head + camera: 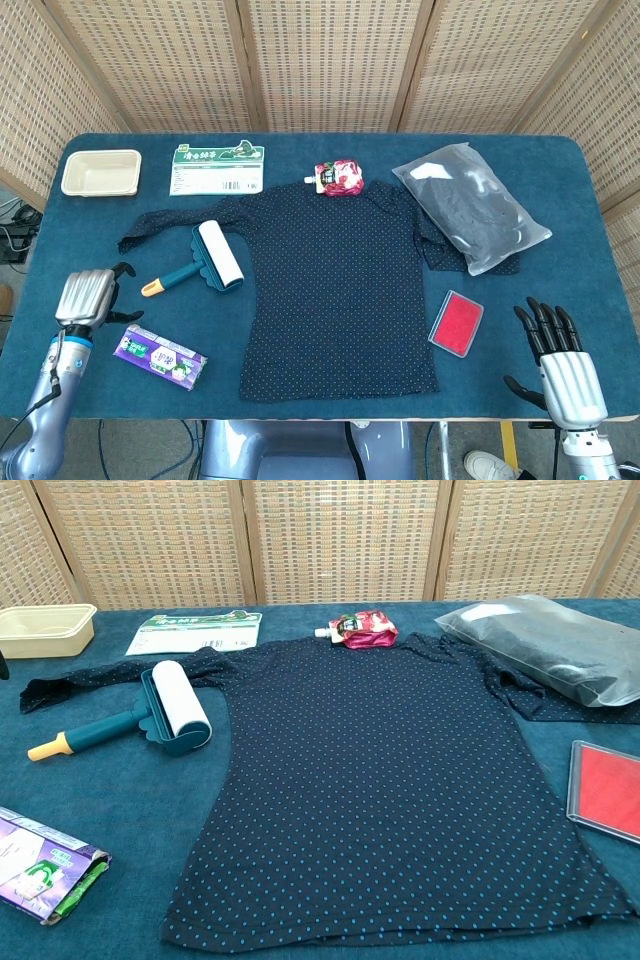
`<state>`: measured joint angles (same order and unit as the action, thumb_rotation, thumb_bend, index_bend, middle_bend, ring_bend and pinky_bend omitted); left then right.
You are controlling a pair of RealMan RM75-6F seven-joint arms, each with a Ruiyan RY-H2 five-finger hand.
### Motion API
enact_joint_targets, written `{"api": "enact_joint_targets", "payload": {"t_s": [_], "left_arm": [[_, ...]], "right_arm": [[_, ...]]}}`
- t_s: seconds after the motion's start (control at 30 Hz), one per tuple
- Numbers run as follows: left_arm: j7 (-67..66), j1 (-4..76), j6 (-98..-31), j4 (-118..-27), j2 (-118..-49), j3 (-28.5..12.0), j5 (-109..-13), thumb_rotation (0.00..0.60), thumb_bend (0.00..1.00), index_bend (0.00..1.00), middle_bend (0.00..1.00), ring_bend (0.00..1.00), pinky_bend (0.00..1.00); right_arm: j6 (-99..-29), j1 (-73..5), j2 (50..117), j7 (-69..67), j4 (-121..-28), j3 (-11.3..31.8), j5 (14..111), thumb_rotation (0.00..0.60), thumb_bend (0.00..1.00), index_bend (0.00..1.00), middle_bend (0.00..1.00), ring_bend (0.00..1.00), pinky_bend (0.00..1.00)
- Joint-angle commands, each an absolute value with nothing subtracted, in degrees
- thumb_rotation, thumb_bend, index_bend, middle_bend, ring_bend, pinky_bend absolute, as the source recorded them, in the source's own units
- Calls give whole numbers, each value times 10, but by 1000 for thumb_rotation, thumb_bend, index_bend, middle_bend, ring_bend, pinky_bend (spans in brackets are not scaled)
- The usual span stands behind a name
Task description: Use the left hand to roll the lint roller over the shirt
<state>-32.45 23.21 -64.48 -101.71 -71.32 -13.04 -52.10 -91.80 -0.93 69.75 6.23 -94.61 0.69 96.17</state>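
A lint roller (218,255) with a white roll, teal frame and yellow-tipped handle lies on the left sleeve edge of the dark dotted shirt (340,290), which is spread flat mid-table. The chest view shows the same roller (175,710) and shirt (390,780). My left hand (86,297) hovers near the table's front left, a short way left of the handle's yellow tip, holding nothing, its silver back facing the camera. At the front right corner my right hand (558,362) rests with fingers spread and empty.
A purple packet (161,356) lies just right of my left hand. Along the back sit a beige tray (101,172), a green-white pack (218,168) and a red pouch (340,178). A bagged dark garment (470,205) covers the right sleeve; a red flat box (456,322) lies beside the hem.
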Motion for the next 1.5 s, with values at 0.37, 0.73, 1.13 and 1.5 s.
{"api": "enact_joint_targets", "payload": {"t_s": [0.37, 0.73, 1.13, 1.5], "left_arm": [[-401, 332, -615, -912, -814, -145, -365, 600, 103, 392, 874, 734, 690], [-424, 379, -619, -844, -878, -145, -322, 600, 205, 426, 874, 734, 689], [-427, 405, -617, -794, -912, -146, -306, 600, 237, 422, 874, 733, 687], [-413, 415, -598, -752, -937, -146, -293, 600, 237, 430, 874, 733, 688]], "right_arm": [[-912, -13, 702, 51, -936, 8, 959, 600, 61, 0, 0, 0, 0], [-910, -15, 702, 35, -929, 10, 952, 600, 60, 0, 0, 0, 0], [-901, -19, 705, 30, -921, 13, 941, 600, 61, 0, 0, 0, 0], [-904, -18, 707, 33, -922, 11, 944, 600, 61, 0, 0, 0, 0]]}}
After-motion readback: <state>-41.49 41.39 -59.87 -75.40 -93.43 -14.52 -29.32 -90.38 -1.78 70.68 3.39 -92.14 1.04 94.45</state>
